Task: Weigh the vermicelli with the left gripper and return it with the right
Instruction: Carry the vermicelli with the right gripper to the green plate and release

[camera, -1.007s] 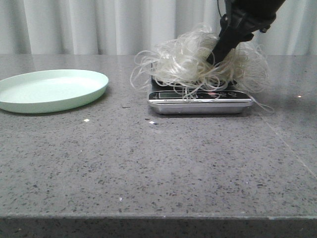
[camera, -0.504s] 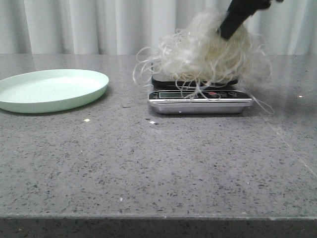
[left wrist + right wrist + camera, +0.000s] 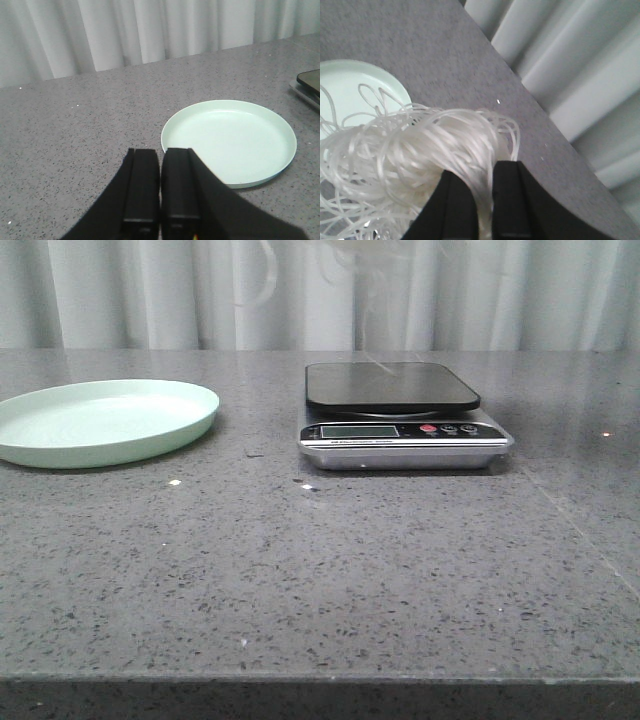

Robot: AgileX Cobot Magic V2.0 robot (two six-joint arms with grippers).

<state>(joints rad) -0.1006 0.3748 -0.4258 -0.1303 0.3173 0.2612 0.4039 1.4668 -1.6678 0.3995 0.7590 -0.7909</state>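
Observation:
The vermicelli [image 3: 415,155], a bushy mass of whitish glassy strands, hangs from my right gripper [image 3: 486,200], whose jaws are shut on a bundle of strands. In the front view only faint blurred strands [image 3: 365,260] show at the top edge; the right gripper is above the frame. The scale [image 3: 400,420] with its black platform stands bare. The pale green plate [image 3: 100,420] lies at the left and also shows in the left wrist view [image 3: 230,140] and behind the noodles in the right wrist view [image 3: 350,85]. My left gripper [image 3: 160,155] is shut and empty, just short of the plate.
White curtains [image 3: 150,290] hang behind the grey speckled table [image 3: 320,580]. Small white crumbs [image 3: 175,482] lie on the table in front of the plate and scale.
My right gripper has lifted the vermicelli off the scale and up out of the front view. The scale's platform is now bare.

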